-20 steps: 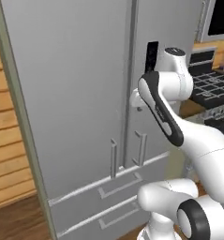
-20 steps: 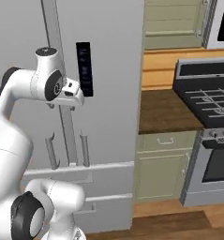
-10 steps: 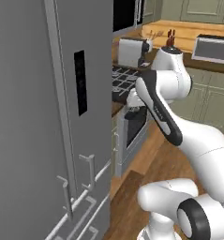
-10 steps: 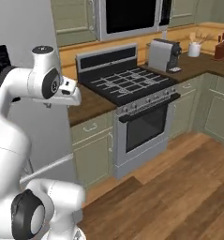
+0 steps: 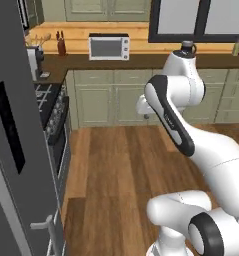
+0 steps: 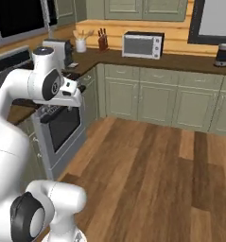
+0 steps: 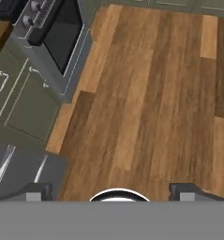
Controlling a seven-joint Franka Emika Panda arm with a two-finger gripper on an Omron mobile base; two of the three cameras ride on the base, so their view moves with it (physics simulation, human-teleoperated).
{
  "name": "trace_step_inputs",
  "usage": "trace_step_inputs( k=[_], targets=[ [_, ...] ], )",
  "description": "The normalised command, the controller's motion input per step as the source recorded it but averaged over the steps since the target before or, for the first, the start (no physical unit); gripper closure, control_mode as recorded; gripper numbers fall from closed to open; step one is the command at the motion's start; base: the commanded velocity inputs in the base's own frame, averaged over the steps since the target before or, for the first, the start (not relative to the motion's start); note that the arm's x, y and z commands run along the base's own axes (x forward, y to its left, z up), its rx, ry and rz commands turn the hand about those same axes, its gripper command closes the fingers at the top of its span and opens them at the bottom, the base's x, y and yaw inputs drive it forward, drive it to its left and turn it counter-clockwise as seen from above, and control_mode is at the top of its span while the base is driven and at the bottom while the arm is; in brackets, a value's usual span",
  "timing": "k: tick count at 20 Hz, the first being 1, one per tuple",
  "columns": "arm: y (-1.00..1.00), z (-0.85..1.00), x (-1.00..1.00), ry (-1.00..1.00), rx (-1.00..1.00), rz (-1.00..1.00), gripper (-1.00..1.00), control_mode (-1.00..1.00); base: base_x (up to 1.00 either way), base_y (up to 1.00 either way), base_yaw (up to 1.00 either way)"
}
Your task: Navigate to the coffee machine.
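The coffee machine (image 6: 59, 52) stands on the dark counter just beyond the stove, silver-grey with a black front and a small drip tray at its base. In the left base view the coffee machine (image 5: 34, 62) sits at the far left, partly cut off by the fridge. My gripper (image 6: 80, 89) hangs in the air over the floor beside the stove, well short of the machine. In the hand view the gripper (image 7: 111, 191) points down at the floor. Its fingertips (image 7: 38, 190) stand wide apart, open, with nothing between them.
The grey fridge (image 5: 11, 150) is close on the left, with the stove (image 6: 57, 123) right after it. On the back counter stand a toaster oven (image 6: 143, 44), a knife block (image 6: 103, 41) and a dark jug (image 6: 223, 54). Wooden floor (image 6: 147, 165) stretches ahead to the green cabinets.
Both base views have swung right, from the fridge doors past the stove to the kitchen corner: the base has turned. The arm holds the same pose and the gripper stays open.
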Motion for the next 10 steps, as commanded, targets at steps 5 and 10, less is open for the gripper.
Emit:
trace_step_inputs(
  k=[5, 10],
  targets=[
    [0.00, 0.00, 0.00, 0.00, 0.00, 0.00, -1.00, 1.00, -0.06, 0.00, -0.67],
    [0.00, 0.00, 0.00, 0.00, 0.00, 0.00, -1.00, 1.00, 0.46, -0.03, -0.22]
  ],
)
